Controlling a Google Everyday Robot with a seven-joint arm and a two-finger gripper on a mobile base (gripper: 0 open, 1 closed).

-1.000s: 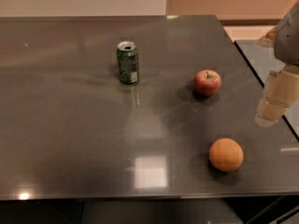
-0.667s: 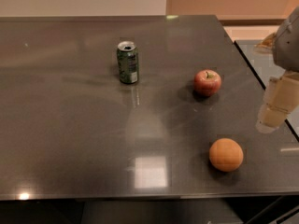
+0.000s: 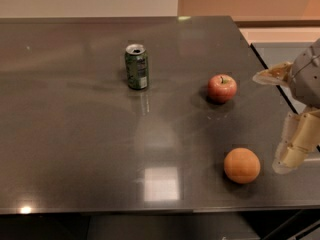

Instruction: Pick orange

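Observation:
The orange (image 3: 242,165) is a round, plain orange fruit lying on the dark table (image 3: 75,134), near its front right corner. My gripper (image 3: 269,123) is at the right edge of the view, just right of the orange and a little above table level. It is open and empty. One pale finger (image 3: 272,75) points left and the other finger (image 3: 296,145) hangs down beside the orange without touching it.
A red apple (image 3: 222,88) with a stem sits behind the orange. A green soda can (image 3: 136,66) stands upright at the table's middle back. The table's right edge runs close to the gripper, and a lower grey surface (image 3: 280,54) lies beyond it.
My gripper has moved down and slightly left, closer to the orange. The orange, apple and can have not moved.

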